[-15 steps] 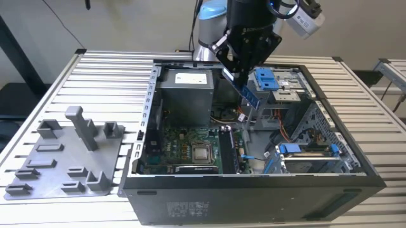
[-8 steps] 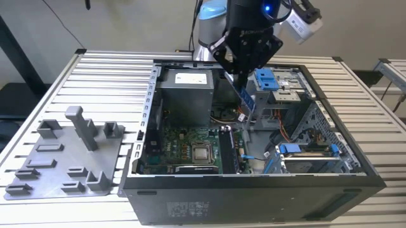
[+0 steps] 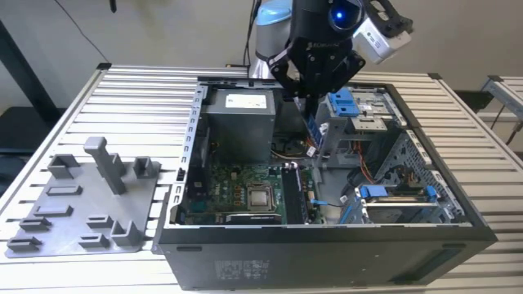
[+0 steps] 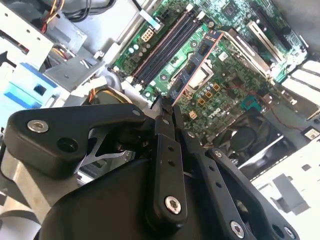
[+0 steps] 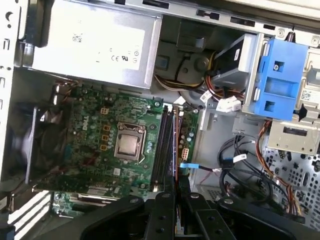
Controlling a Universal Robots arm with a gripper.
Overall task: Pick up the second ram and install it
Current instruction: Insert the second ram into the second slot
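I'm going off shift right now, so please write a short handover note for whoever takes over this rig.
Grip: the tool is shut on the second ram, and the stick hangs down from it.
Place: the tool is above the open computer case, with the stick over the motherboard, near the memory slots.
Done: the pickup.
Left: seating. The stick is in no slot yet.

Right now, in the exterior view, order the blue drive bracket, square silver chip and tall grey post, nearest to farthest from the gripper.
From the gripper:
1. Blue drive bracket, beside it on the exterior view's right.
2. Square silver chip, down on the motherboard.
3. Tall grey post, outside the case, exterior view's left.
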